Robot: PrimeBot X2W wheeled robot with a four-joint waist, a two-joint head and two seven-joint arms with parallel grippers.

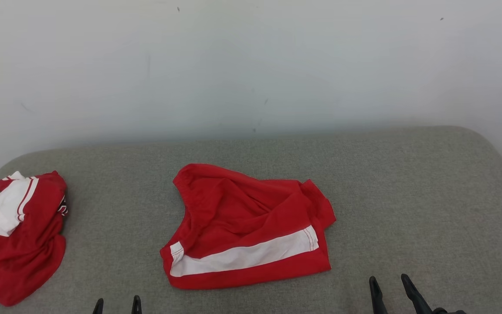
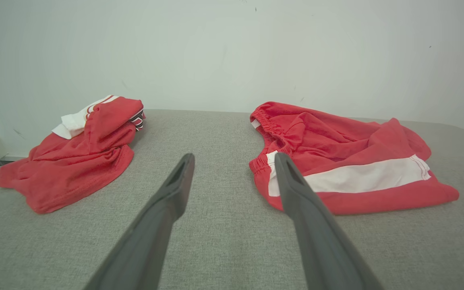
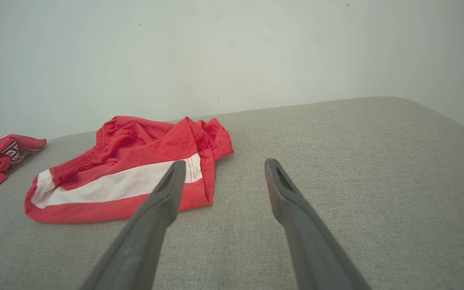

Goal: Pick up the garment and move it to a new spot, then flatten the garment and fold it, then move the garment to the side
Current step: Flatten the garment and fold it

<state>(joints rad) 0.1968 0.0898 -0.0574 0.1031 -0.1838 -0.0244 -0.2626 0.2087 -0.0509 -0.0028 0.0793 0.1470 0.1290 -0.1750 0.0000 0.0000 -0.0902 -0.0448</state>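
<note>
Garment under inspection: red fabric shorts with a white side stripe [image 1: 242,231], lying rumpled at the centre of the grey fabric-covered surface [image 1: 408,196]. A second crumpled red-and-white garment [image 1: 20,235] sits at 9 o'clock, well apart. Fingers apart and empty: left gripper [image 1: 117,305] at 7 o'clock, right gripper [image 1: 392,290] at 5 o'clock, both short of the cloth. Judgement: flattening not yet done; next move calls for pinching waistband and hem corners and drawing them outward.

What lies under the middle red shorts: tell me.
The red shorts lie directly on the grey cushion, which shows all around them. Anything beneath the cloth itself is hidden.
</note>
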